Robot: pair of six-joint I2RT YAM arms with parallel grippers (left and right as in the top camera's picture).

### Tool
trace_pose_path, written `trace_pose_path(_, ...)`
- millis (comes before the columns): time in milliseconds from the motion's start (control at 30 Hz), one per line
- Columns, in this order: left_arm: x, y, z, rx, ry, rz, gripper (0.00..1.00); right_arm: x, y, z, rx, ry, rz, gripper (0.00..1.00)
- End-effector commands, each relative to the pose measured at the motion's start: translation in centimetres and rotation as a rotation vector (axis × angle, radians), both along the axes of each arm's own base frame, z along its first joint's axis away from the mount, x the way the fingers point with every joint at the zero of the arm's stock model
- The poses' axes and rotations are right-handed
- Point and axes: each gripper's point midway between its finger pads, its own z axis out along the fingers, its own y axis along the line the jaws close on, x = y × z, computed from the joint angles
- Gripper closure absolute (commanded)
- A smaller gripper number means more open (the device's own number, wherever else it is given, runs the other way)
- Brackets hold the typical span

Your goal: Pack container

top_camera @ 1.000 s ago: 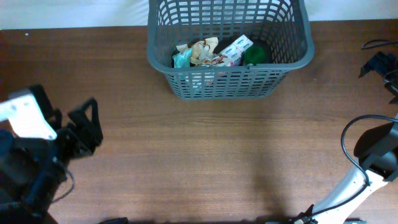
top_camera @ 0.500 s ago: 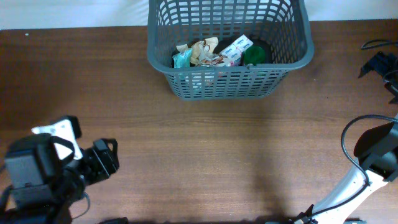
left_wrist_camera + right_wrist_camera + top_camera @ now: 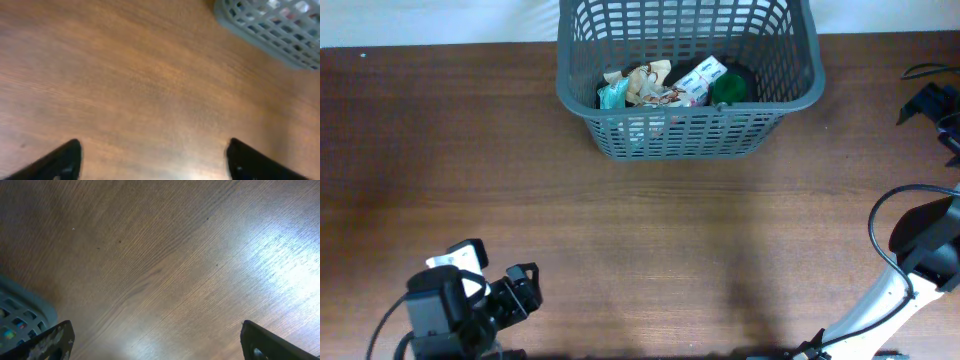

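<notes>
The container is a dark grey slotted basket at the far middle of the table. Inside it lie crumpled snack packets, a white pack and a green-lidded jar. My left gripper is at the table's front left, far from the container, open with nothing between its fingers. The left wrist view shows its gripper over bare wood, with the container at the upper right. My right gripper is open and empty over bare wood, with a container corner at its left.
The right arm stands at the table's right edge with a black cable looping beside it. Black gear sits at the far right. A white wall borders the table's far edge behind the container.
My left arm has drawn back toward the table's front edge and a little to the right, and its jaws have spread wider. The right arm and the container's contents have not moved.
</notes>
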Motion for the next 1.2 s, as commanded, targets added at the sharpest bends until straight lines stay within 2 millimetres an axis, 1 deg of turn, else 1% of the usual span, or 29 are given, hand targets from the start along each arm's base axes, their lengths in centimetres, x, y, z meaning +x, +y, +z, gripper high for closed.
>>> trace_pose_path(0,0.7,-0.3,-1.7,-0.061,0.004,0.029,0.01,-0.1,0.2,0.4,0.005,-0.011,-0.009,0.01)
trace_pose_path(100,1.4,-0.2,-2.7,-0.068,-0.001,0.040,0.01,-0.1,0.2,0.4,0.005,-0.011,-0.009,0.01)
trace_pose_path(167,1.4,-0.2,-3.2,-0.069,0.004,0.040,0.01,-0.1,0.2,0.4,0.005,-0.011,-0.009,0.01)
trace_pose_path(333,1.4,-0.2,-3.3,-0.068,0.008,0.040,0.01,-0.1,0.2,0.4,0.005,-0.011,-0.009,0.01)
trace_pose_path(500,0.4,-0.2,-4.0,-0.069,0.059,0.046,0.01,-0.1,0.2,0.4,0.005,-0.011,-0.009,0.01)
trace_pose_path(633,0.4,0.0,-4.1,-0.056,0.059,0.055,0.01,-0.1,0.2,0.4,0.005,-0.011,-0.009,0.01)
trace_pose_path(767,1.3,0.1,-3.4,-0.037,0.009,0.036,0.01,-0.1,0.2,0.4,0.005,-0.011,-0.009,0.01)
trace_pose_path(1000,5.1,0.7,0.3,0.101,-0.227,-0.076,0.01,-0.1,0.2,0.4,0.005,-0.011,-0.009,0.01)
trace_pose_path(1067,5.7,0.8,1.0,0.139,-0.268,-0.105,0.01,-0.1,0.2,0.4,0.005,-0.011,-0.009,0.01)
trace_pose_path(1167,5.9,0.8,1.2,0.182,-0.286,-0.142,0.01,-0.1,0.2,0.4,0.005,-0.011,-0.009,0.01)
